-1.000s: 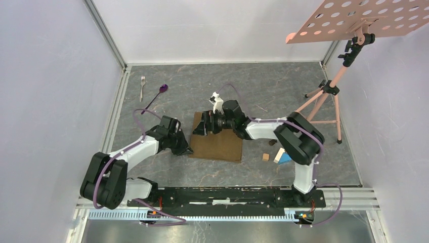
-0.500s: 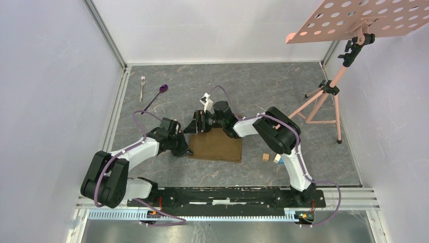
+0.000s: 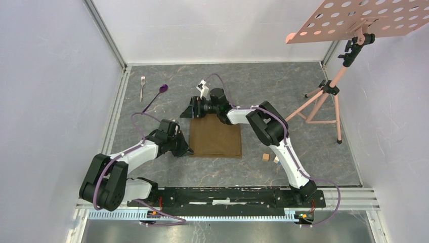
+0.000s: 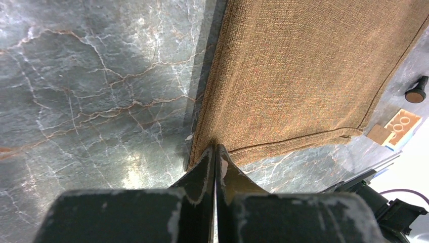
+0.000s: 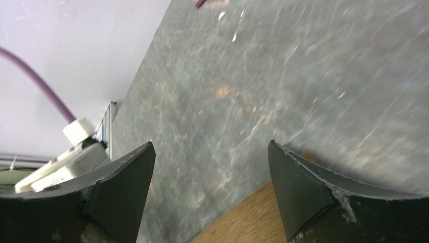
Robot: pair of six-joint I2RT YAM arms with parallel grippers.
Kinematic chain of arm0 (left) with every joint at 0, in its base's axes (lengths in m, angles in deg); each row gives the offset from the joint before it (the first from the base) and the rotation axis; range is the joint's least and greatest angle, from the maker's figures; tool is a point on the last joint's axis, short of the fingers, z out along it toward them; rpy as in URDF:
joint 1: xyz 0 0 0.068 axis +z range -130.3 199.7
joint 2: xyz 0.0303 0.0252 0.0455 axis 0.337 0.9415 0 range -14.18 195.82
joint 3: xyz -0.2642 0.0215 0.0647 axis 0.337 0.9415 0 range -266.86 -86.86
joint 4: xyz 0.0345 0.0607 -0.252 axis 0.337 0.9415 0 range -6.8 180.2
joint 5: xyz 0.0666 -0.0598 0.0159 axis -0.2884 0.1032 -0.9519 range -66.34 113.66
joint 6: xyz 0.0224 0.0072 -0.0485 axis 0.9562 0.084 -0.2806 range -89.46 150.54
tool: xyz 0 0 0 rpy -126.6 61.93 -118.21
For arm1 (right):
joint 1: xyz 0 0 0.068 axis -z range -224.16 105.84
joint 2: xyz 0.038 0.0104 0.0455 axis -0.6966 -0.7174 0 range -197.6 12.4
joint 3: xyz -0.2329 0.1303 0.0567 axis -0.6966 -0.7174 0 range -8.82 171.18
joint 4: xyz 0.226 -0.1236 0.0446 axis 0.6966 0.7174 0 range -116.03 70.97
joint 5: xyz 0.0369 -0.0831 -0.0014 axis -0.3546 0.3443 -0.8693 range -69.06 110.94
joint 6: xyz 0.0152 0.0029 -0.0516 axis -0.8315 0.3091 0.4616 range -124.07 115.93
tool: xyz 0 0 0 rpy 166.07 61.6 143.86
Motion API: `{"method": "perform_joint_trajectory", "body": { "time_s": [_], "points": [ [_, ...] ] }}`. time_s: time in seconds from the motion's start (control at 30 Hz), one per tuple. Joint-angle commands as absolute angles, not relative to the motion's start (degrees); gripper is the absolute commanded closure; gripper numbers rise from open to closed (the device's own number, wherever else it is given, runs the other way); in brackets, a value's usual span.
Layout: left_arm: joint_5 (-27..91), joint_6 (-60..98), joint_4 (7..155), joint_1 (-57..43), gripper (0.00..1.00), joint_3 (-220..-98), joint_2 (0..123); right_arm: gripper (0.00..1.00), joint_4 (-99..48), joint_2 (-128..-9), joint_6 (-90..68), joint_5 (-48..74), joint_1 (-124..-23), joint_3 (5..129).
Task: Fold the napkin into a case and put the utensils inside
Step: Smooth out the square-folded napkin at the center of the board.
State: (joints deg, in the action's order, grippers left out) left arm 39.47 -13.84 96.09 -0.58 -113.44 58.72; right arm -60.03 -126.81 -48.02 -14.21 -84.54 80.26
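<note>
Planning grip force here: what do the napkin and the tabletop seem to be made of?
The napkin looks like coarse woven cloth, matte brown, with visible weave and a stitched hem. The tabletop looks like glossy grey marble or marble-print laminate: pale veins, bright reflections.

Coarse woven cloth napkin [image 4: 293, 76], glossy marbled table [image 4: 101, 76]

Brown napkin [image 3: 215, 135] lies flat; silver fork [image 3: 142, 81] and purple-bowled spoon [image 3: 155, 98] rest together beyond its far-left corner.

The napkin [image 5: 243, 223] is mostly cut off in the blurred right wrist view.
</note>
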Motion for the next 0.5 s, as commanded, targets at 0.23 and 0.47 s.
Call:
{"method": "perform_joint_trajectory", "body": {
  "time_s": [0.23, 0.47],
  "points": [
    [45.19, -13.74, 100.31, -0.48, 0.63, -116.8, 51.5, 0.09, -32.9, -125.13, -37.87, -15.68, -77.74, 98.94],
    [49.19, -14.81, 97.46, 0.3, 0.61, -127.08, 59.55, 0.09, -43.59, -106.64, -39.99, -18.11, -76.78, 71.8]
  ]
}}
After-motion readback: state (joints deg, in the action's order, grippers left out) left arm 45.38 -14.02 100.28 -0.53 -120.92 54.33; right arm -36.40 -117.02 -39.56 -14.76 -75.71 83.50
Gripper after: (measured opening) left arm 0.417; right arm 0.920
